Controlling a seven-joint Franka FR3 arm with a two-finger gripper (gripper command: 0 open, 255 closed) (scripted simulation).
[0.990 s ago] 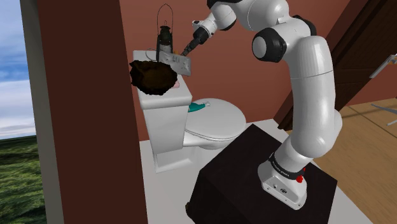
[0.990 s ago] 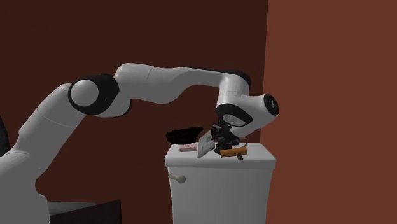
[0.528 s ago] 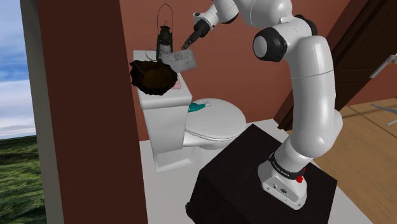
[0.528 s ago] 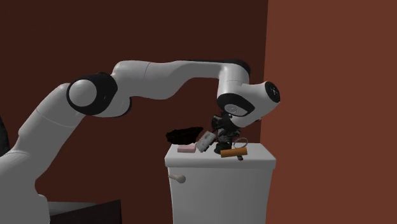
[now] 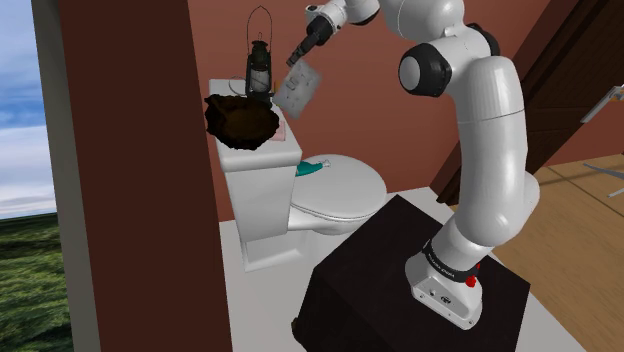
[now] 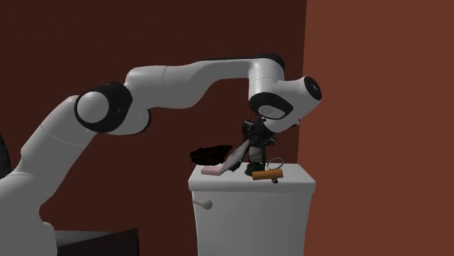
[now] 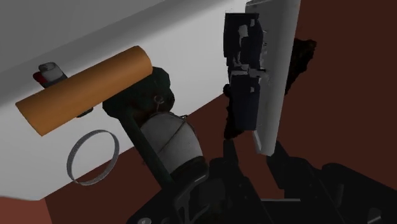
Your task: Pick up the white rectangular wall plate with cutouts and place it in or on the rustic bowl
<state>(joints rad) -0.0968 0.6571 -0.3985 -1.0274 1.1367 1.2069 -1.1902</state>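
The white rectangular wall plate (image 5: 300, 88) with cutouts hangs tilted in the air above the toilet tank lid (image 5: 283, 137), a little to the shoulder view's right of the bowl. My gripper (image 5: 299, 58) is shut on its upper edge. The rustic bowl (image 5: 240, 118) is dark brown with a ragged rim and sits at the tank's near end. In the second exterior view the plate (image 6: 236, 156) hangs below the gripper (image 6: 251, 140), with the bowl (image 6: 210, 154) behind it. In the wrist view the plate (image 7: 275, 70) stands edge-on, clasped between the fingers (image 7: 243, 95).
A black lantern (image 5: 260, 66) stands on the tank behind the bowl. An orange cylinder (image 6: 266, 174), a wire ring (image 7: 93, 156) and a pink block (image 6: 212, 172) lie on the lid. A teal item (image 5: 312, 168) rests on the toilet seat (image 5: 345, 190). A brown pillar (image 5: 130, 170) stands beside the bowl.
The gripper has risen with the plate, lifting it off the tank lid. The plate has turned, still steeply tilted, so that its long side slants down from the fingers.
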